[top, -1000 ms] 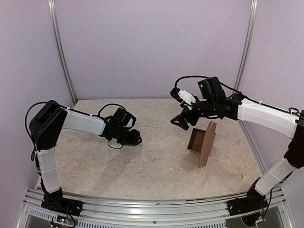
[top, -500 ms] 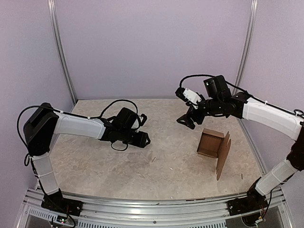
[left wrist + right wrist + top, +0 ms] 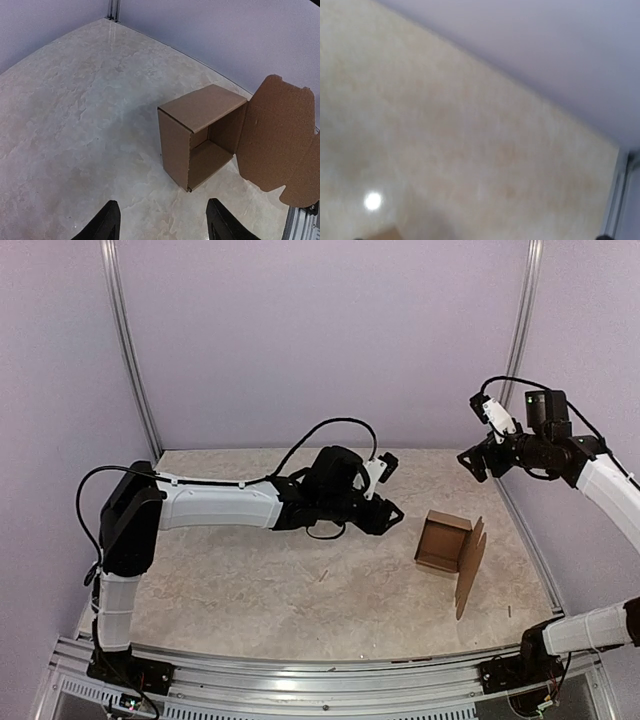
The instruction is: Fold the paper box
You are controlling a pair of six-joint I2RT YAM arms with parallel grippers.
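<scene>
The paper box (image 3: 441, 543) is a small brown cardboard box lying on its side at the right of the table, its mouth facing the near edge. Its lid flap (image 3: 470, 564) with rounded tabs stands open at its right. In the left wrist view the box (image 3: 192, 125) lies just ahead, with the lid flap (image 3: 284, 135) swung wide. My left gripper (image 3: 391, 517) hovers open a short way left of the box, empty and apart from it (image 3: 165, 226). My right gripper (image 3: 479, 462) is raised high near the back right wall, open and empty. Its wrist view is blurred.
Purple walls close in the table at the back and both sides. A metal rail (image 3: 301, 226) runs along the right edge close to the lid flap. A small scrap (image 3: 322, 575) lies mid-table. The aluminium frame (image 3: 300, 680) borders the near edge.
My left arm has reached far to the right across the table, up to the box. My right arm has pulled up and away to the right.
</scene>
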